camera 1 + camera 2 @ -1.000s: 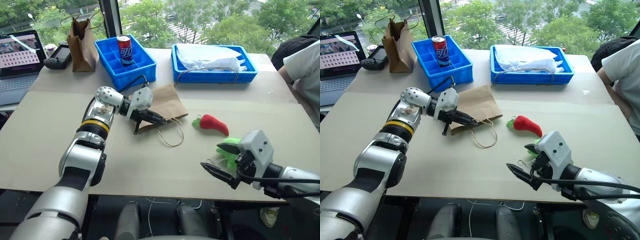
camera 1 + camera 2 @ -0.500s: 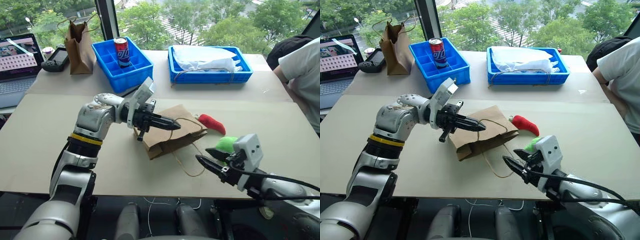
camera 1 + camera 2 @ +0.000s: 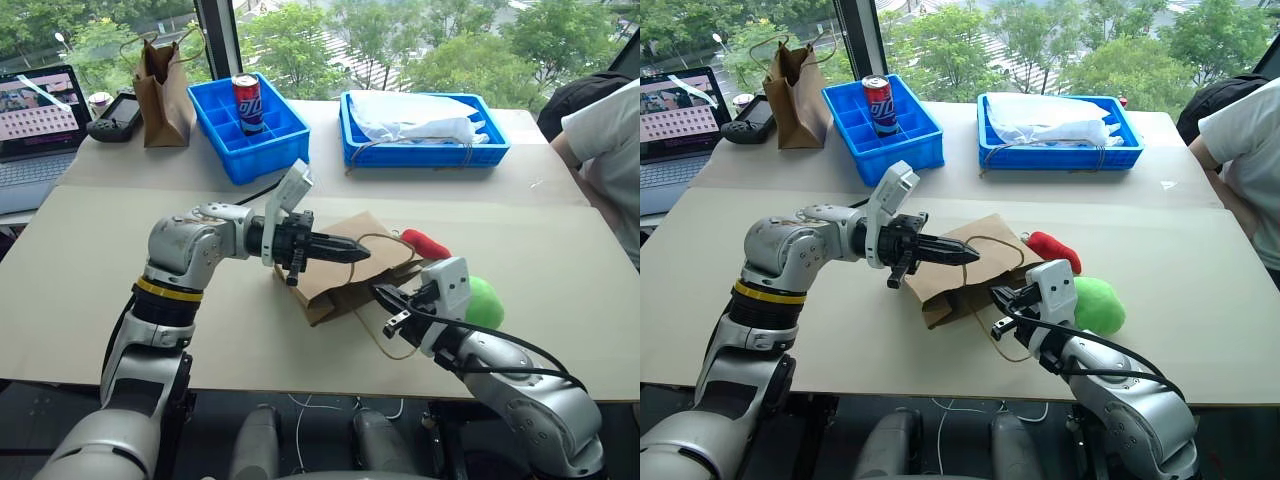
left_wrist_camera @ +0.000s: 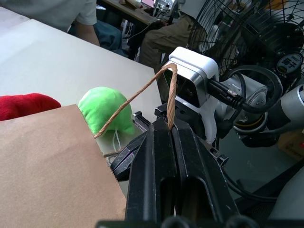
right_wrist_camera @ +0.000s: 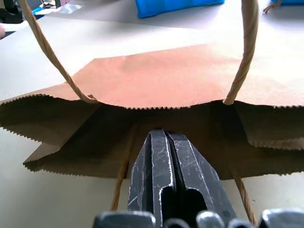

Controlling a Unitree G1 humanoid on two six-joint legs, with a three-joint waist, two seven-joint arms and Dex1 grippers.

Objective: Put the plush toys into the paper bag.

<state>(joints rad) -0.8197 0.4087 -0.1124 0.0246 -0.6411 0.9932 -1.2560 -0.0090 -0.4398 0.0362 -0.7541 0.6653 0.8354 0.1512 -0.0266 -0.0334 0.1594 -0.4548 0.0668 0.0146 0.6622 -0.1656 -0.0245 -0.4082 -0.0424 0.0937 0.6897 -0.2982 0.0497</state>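
The paper bag (image 3: 335, 290) lies on its side mid-table, its mouth facing my right arm. My left gripper (image 3: 365, 252) points level across it, shut on the upper twine handle (image 4: 142, 90), which loops over the fingertips and holds the top lip raised. Shut as well, my right gripper (image 5: 164, 133) has its tips just inside the open mouth, over the lower lip; I see nothing pinched between them. The red chili plush (image 3: 425, 243) rests beyond the mouth. Beside my right wrist, the green plush (image 3: 483, 301) sits on the table, untouched.
At the back stand a blue compartment bin (image 3: 282, 135) with a soda can (image 3: 246, 98), a blue tray (image 3: 425, 152) holding white plastic, a narrow dark paper bag (image 3: 163, 85), a laptop (image 3: 35, 110) and a controller (image 3: 115, 118). A person (image 3: 600, 130) sits at the right edge.
My right gripper closed and moved left to the bag's mouth, leaving the green plush on the table. The left gripper pulled the bag nearer by its handle and rolled, lifting the top lip.
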